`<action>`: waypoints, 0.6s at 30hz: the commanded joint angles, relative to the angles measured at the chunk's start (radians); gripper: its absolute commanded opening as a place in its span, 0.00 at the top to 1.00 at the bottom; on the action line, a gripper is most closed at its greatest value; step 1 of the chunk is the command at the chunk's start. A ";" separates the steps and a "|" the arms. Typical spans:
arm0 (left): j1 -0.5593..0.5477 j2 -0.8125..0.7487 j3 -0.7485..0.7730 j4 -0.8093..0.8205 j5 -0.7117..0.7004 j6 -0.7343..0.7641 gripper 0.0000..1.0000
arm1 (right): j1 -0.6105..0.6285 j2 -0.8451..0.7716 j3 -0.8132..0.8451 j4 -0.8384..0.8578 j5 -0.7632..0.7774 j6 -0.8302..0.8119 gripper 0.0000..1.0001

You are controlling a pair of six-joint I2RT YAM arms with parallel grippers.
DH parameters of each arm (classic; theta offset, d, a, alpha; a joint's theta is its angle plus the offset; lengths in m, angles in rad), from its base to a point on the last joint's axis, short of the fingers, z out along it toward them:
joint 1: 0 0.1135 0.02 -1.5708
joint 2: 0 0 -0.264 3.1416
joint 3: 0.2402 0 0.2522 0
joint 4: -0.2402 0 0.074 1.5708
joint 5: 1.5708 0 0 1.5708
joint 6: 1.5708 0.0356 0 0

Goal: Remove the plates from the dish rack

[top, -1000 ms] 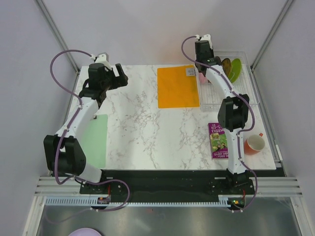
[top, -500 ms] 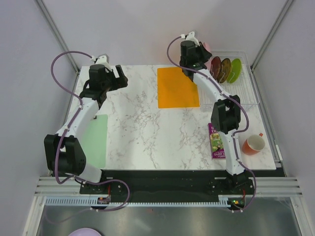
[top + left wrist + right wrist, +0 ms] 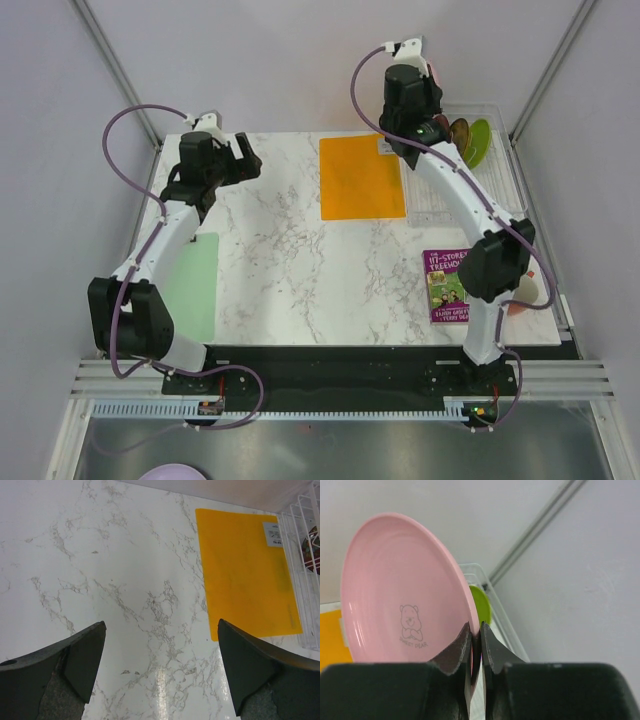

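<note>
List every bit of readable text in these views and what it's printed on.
"SWEET BEAR": under the bear drawing on the pink plate held in the right hand.
"117-STOREY TREEHOUSE": purple book cover, partly readable.
White sticker on the orange mat: too blurred to read.

Five plates show in all. Four are small and sit at the far right corner of the worktop: one pink plate (image 3: 405,590), one dark red plate (image 3: 446,127), one yellow-brown plate (image 3: 460,133) and one lime green plate (image 3: 481,141). The fifth is a pale lilac plate (image 3: 172,472), off the worktop beyond its near edge.

One dish rack (image 3: 497,180) stands at the far right corner.

There are two mats: one orange mat (image 3: 362,176) at the far edge and one pale green mat (image 3: 195,285) at the left edge.

One purple book (image 3: 448,285) and one orange mug (image 3: 516,308), mostly hidden, lie by the right edge.

There are two end effectors, the left end effector (image 3: 161,624) and the right end effector (image 3: 475,630).
</note>
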 commanded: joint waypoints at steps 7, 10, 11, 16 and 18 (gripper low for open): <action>0.016 -0.009 -0.025 0.152 0.194 -0.115 0.03 | 0.029 -0.196 -0.204 -0.213 -0.804 0.528 1.00; 0.016 -0.001 -0.048 0.230 0.258 -0.155 0.04 | 0.037 -0.169 -0.240 -0.183 -0.970 0.640 1.00; 0.016 0.002 -0.053 0.239 0.271 -0.162 0.05 | 0.043 -0.163 -0.249 -0.170 -0.995 0.660 1.00; 0.016 0.016 -0.091 0.305 0.320 -0.213 0.06 | 0.068 -0.147 -0.338 -0.023 -1.116 0.778 1.00; 0.016 0.028 -0.101 0.314 0.340 -0.224 0.06 | 0.068 -0.135 -0.359 0.026 -1.165 0.811 1.00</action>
